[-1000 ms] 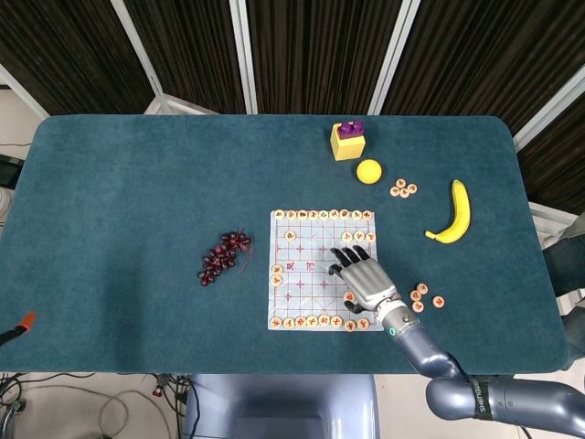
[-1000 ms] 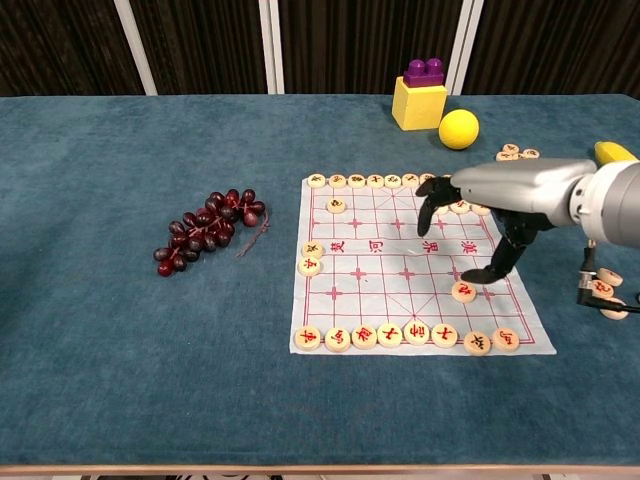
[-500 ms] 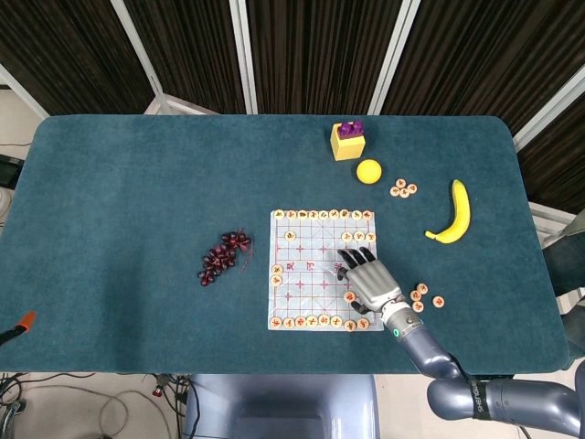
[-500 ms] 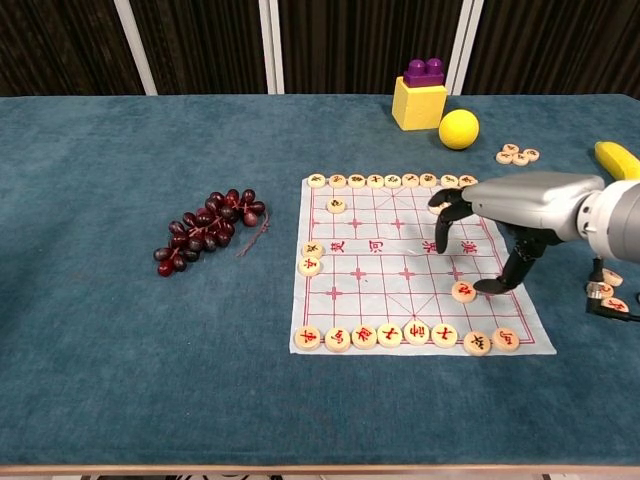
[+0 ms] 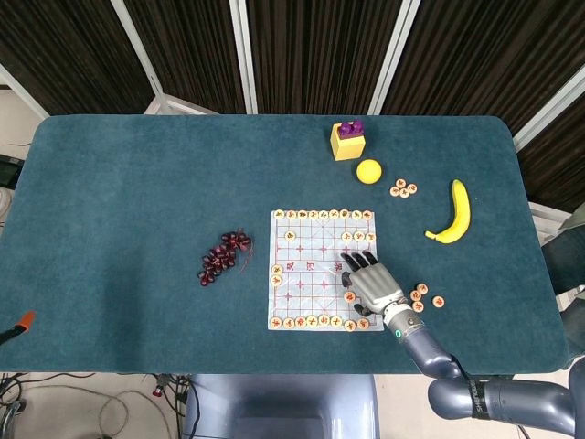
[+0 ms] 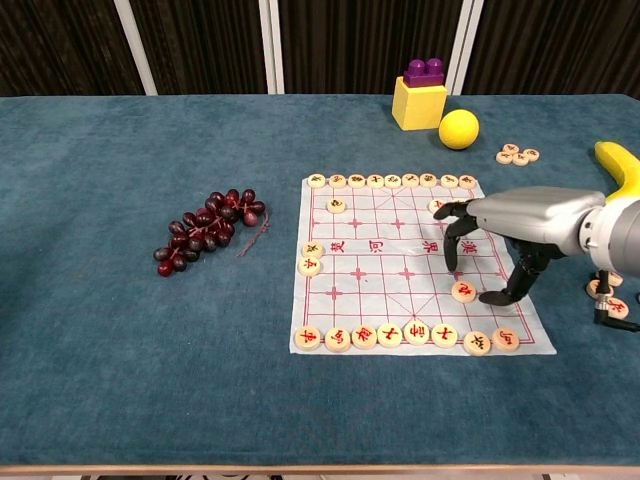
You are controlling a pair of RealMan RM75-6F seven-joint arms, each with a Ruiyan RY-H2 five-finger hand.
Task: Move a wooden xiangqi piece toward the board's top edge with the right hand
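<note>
Right hand: fingers spread and curled down, holding nothing, over the xiangqi board right side.
Wooden piece: on the board, just beside the thumb tip.
Left hand: out of sight.

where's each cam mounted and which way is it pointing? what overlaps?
Head view: high above the near edge, looking steeply down on the whole table; right hand and forearm show.
Chest view: low at the near edge, looking across toward the dark panels; right hand enters from the right.
Shared: xiangqi board, grapes, yellow ball, banana. Left hand in neither.
</note>
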